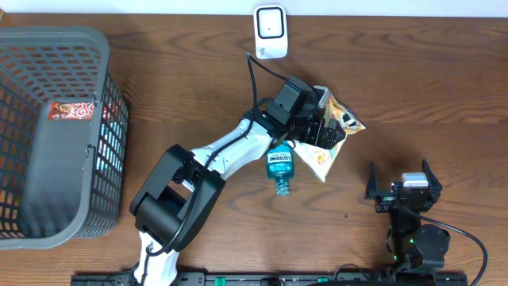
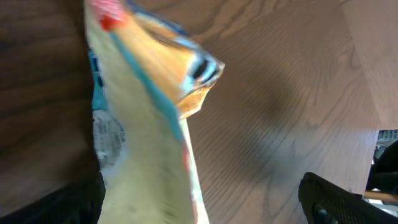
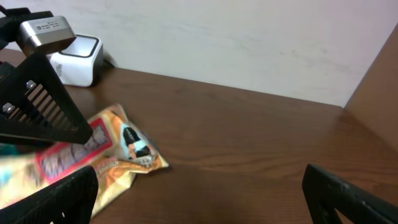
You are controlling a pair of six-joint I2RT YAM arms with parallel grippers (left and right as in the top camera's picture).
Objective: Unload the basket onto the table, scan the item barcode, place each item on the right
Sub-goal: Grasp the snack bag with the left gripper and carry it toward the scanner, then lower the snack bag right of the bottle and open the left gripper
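My left tool [image 1: 324,132] is spread wide around the snack bag [image 1: 346,119], not pinching it. The bag's lying on the bench [image 1: 444,79] just short of the scanner [image 1: 271,32]. My right tool [image 1: 403,176] is gaping too, parked well away. Next up, I reckon: grab the bag and aim its barcode at the scanner.

The basket [image 1: 48,135] sits at your worktop's [image 1: 436,79] left, a packet [image 1: 73,110] in it; the scanner [image 1: 271,32] stands back centre, the snack bag [image 1: 340,121] before it, the bottle [image 1: 279,168] just left of the bag.
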